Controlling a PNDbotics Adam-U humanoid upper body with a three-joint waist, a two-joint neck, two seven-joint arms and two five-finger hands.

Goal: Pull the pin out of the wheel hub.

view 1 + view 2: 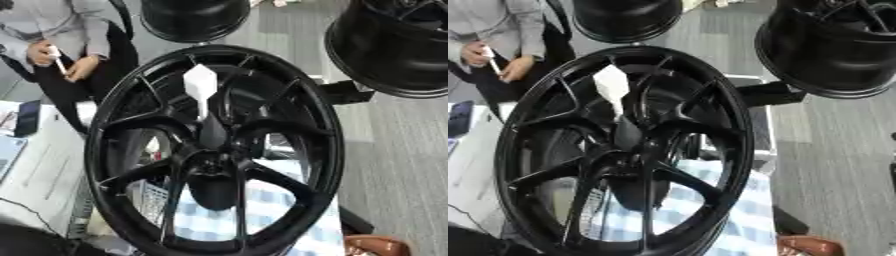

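A large black wheel (214, 150) lies flat and fills the middle of both views, its spokes meeting at the hub (210, 162). A white pin (200, 85) with a broad flat head and a thin shaft stands over the upper spokes. The shaft points down toward the hub, and its lower end is lost against the black metal. Neither of my hands shows in either view.
Two more black wheels lie beyond, one at top centre (194, 20) and one at upper right (394, 45). A blue-and-white checked cloth (271, 200) lies beneath the spokes. A white table (44, 170) is at left. A brown object (376, 246) sits at bottom right.
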